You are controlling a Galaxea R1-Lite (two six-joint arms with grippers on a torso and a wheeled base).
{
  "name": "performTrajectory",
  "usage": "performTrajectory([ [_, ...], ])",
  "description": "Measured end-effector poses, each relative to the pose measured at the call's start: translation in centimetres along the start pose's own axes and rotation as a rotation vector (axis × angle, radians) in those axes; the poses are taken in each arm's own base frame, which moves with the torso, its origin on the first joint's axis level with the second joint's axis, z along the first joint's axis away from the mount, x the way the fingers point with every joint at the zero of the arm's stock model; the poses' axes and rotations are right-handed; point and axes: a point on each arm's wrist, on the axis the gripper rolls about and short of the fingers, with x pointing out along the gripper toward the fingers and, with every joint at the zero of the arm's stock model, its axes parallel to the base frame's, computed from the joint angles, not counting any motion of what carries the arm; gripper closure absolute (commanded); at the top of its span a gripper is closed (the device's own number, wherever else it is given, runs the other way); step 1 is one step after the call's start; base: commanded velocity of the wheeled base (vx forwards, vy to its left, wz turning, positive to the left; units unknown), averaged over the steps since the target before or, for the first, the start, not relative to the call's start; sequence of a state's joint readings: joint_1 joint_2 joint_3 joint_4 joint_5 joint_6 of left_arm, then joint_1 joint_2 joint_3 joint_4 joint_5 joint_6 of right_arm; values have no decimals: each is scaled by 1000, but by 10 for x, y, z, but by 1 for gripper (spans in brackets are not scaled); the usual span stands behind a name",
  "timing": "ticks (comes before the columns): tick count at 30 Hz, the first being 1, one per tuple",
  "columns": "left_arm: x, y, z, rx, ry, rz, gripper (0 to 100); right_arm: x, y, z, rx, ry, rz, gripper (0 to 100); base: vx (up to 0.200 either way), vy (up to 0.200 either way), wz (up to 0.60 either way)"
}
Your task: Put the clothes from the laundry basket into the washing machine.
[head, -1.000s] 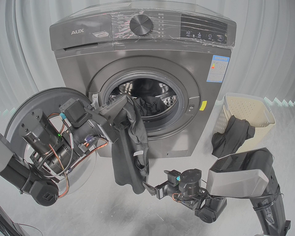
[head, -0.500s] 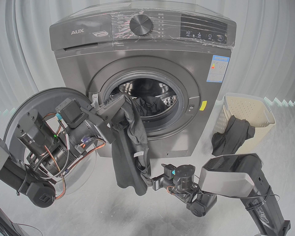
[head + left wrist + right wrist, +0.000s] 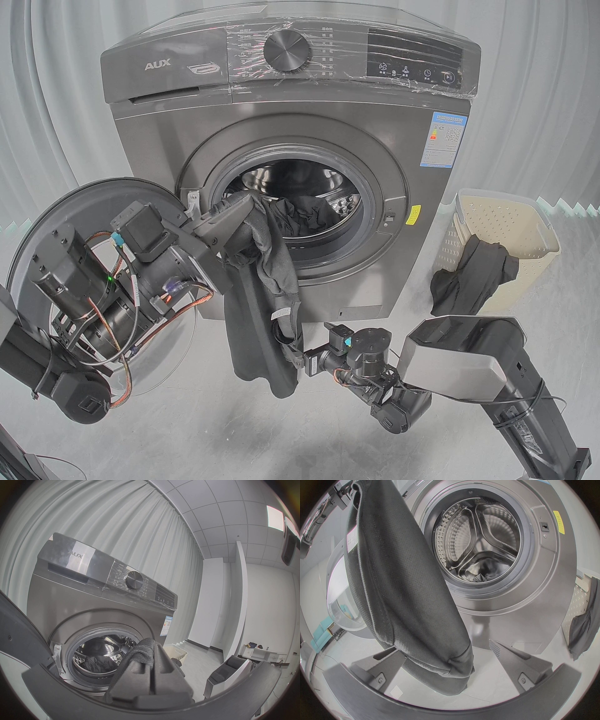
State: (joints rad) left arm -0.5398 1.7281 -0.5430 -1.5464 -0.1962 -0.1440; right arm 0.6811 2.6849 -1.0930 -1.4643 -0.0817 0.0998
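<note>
While pinching garment (image 3: 262, 294) top with left gripper (image 3: 242, 215) at drum (image 3: 325, 181) mouth, close wide-spread right gripper (image 3: 299, 361) on hanging hem (image 3: 275, 381), then lift in.

Head looks down; wrists face washing machine (image 3: 281, 125)

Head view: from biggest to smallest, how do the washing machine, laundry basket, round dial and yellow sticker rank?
1. washing machine
2. laundry basket
3. dial
4. yellow sticker
All sit at a similar depth, so nearness hardly skews this.
</note>
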Motion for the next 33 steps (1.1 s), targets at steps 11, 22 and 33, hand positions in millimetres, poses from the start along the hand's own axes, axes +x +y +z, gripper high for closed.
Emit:
performTrajectory([
  [11,0,0,0,0,-1,-1,100,10,10,-2,4,-39,15,100,0,0,0],
  [22,-7,3,-6,-4,33,15,100,8,6,-2,19,-56,5,100,0,0,0],
  [33,-23,19,-15,0,96,82,100,-39,-2,25,27,25,-22,100,0,0,0],
])
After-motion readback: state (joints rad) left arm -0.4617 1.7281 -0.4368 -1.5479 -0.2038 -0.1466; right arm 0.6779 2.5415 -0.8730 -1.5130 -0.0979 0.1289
